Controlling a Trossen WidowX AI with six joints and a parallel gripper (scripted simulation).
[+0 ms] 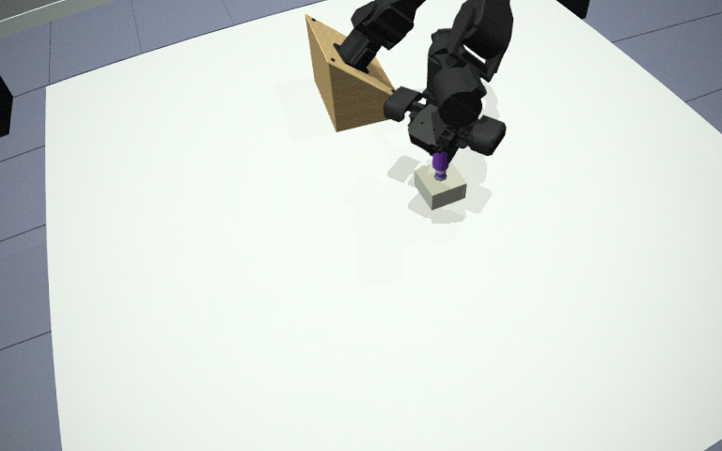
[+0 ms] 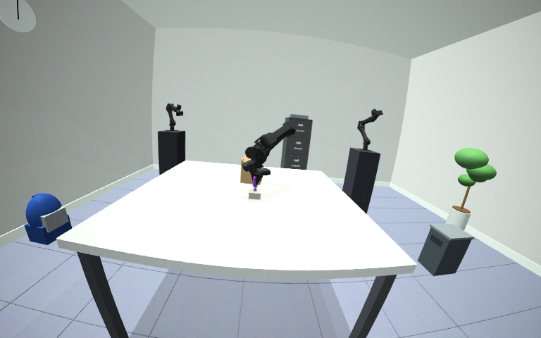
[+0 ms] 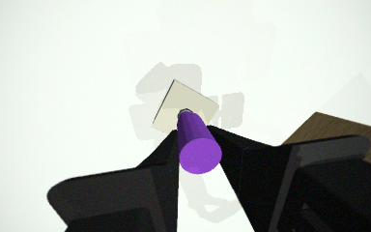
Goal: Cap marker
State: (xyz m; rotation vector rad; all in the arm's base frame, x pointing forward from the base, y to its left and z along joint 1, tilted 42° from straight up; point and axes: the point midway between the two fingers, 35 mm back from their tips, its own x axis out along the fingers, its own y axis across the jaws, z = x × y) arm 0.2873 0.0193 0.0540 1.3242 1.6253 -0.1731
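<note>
we see a white table (image 2: 205,234) on a blue-grey tiled floor (image 2: 453,302), grey walls around it; left to right, a blue dome unit (image 2: 44,216), two pedestals with small arms and a filing cabinet (image 2: 296,142) between them, a potted plant (image 2: 470,176). we can read no writing. near the far edge the arm (image 1: 464,61) reaches down from beside a wooden wedge (image 1: 341,89), its gripper (image 1: 441,152) clenched on the purple cap (image 3: 197,145), which sits over the marker (image 1: 440,175) upright in the holder block (image 1: 442,191).
</note>
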